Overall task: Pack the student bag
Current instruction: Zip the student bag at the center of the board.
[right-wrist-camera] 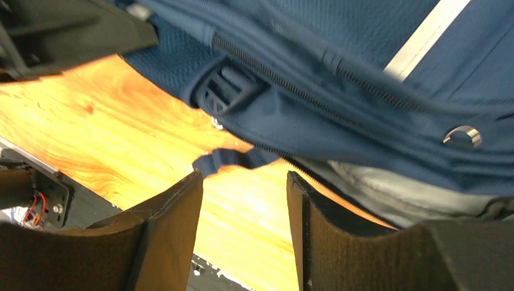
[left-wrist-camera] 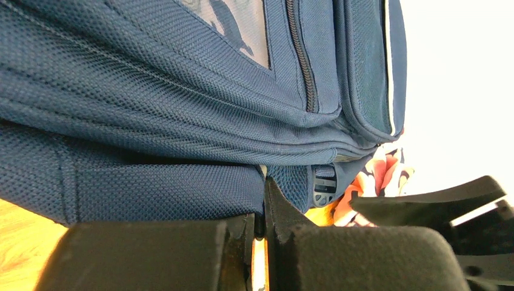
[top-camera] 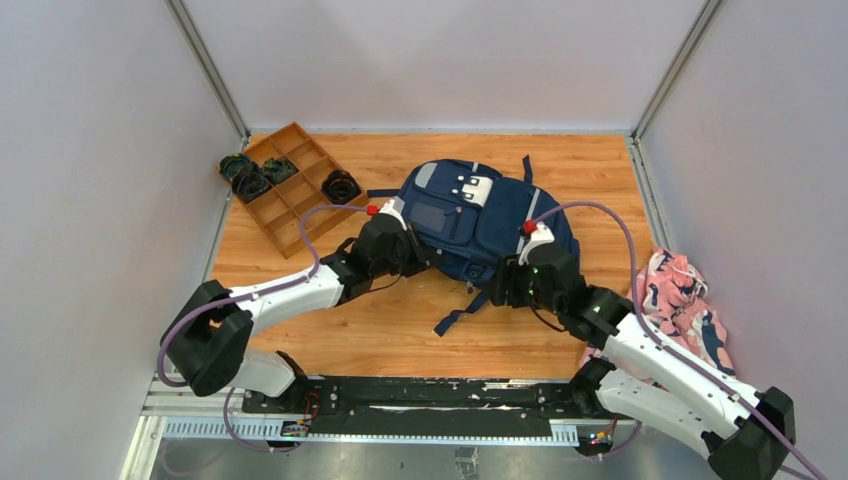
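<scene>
**Opening the bag wider: one pincer anchors, the other must find the zip**

The student bag (top-camera: 480, 215) lies flat on the desk (top-camera: 400, 330), directly ahead of both pincers and right up against their tips. Our left pincer (left-wrist-camera: 260, 224) is pressed together at the bag's lower side seam. Navy mesh bulges just above its tips, but we cannot tell whether any fabric is actually caught between them.

Our right pincer (right-wrist-camera: 244, 182) is spread, with nothing in it. Just beyond its gap lies the loose end of a strap (right-wrist-camera: 233, 159). Farther ahead sits a buckle (right-wrist-camera: 227, 91), and up to the pincer's right, on the zip line, hangs a metal zip ring (right-wrist-camera: 462, 136).

We judge that packing has barely begun. The bag already gapes open, and the pink cloth bundle (top-camera: 685, 300) lies behind the right pincer, beside its arm.

To do this step well, we should steer the right pincer to its own right, toward the ring. Closing on the strap would only drag the whole bag. The pads should straddle the ring across its flat, close fully, and then pull along the zip line rather than upward.

The left pincer has to act as the counter-hold. If it is merely pressing against the seam, the bag will probably slide with the pull, so we should confirm a real pinch of fabric first.
</scene>
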### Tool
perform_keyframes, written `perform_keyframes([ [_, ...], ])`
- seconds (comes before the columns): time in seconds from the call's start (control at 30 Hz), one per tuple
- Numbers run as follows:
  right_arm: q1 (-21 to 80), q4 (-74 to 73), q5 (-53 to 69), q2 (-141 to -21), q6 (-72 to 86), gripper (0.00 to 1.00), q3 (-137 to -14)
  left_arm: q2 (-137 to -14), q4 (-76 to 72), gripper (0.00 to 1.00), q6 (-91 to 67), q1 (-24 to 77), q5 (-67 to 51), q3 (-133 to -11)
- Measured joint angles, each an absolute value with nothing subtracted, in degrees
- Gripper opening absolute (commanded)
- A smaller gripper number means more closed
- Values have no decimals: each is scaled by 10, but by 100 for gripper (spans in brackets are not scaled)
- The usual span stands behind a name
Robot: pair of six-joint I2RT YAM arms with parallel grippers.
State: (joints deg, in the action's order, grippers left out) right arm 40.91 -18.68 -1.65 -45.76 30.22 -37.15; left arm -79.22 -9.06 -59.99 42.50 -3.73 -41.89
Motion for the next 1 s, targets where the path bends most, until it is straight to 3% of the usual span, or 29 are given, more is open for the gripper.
perform_keyframes([
  [0.37,570,-187,-157,-554,453,52,-356,-803,-73,0,-598,425,-39,-432],
  [1.0,582,-44,-288,-704,499,42,-345,-804,-72,0,-598,424,-46,-434],
])
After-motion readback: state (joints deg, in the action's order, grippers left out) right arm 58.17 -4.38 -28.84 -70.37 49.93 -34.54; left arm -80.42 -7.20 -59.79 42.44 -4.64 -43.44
